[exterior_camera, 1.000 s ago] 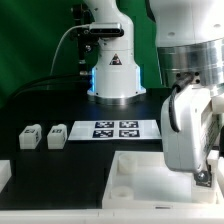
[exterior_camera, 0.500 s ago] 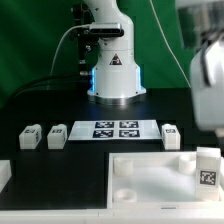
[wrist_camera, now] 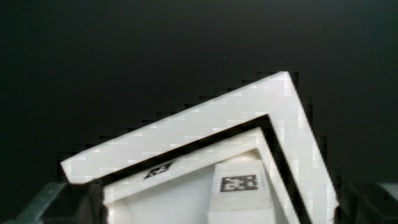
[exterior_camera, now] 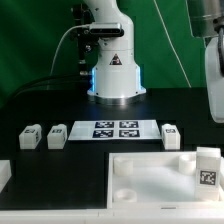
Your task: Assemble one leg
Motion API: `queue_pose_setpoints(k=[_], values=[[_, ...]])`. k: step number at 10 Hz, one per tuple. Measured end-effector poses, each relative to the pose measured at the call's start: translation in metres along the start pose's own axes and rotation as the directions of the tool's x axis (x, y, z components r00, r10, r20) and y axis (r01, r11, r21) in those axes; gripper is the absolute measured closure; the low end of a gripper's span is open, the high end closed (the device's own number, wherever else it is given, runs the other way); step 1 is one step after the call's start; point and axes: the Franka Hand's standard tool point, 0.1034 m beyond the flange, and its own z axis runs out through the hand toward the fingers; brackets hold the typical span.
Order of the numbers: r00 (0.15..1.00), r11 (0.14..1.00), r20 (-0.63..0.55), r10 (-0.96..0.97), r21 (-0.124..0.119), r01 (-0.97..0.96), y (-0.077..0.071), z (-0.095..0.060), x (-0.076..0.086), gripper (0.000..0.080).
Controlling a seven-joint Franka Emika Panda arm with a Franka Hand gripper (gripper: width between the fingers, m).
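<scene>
You've got one leg (exterior_camera: pixel 207 166) standing upright on the panel (exterior_camera: pixel 140 170) corner below the fingers, apparently placed but seating unconfirmed; fingers open.

Warning triangle sign (exterior_camera: pixel 112 62) on robot base (exterior_camera: pixel 112 75) — no readable text.

Leg (exterior_camera: pixel 207 165) stood upright at frame right on panel (exterior_camera: pixel 140 170); panel centre was open. Board (exterior_camera: pixel 115 129) and three legs (exterior_camera: pixel 42 135) (exterior_camera: pixel 171 135) lined mid-frame.
</scene>
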Motion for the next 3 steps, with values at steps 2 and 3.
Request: queue_pose_setpoints(k=[2,3], values=[[1.000,1.000,-0.001,0.000,-0.001,0.000,0.0002,0.0009,0.0004,0.0151],[1.000,1.000,-0.002,0.000,-0.001,0.000,0.0002,0.0012,0.0006,0.0151]])
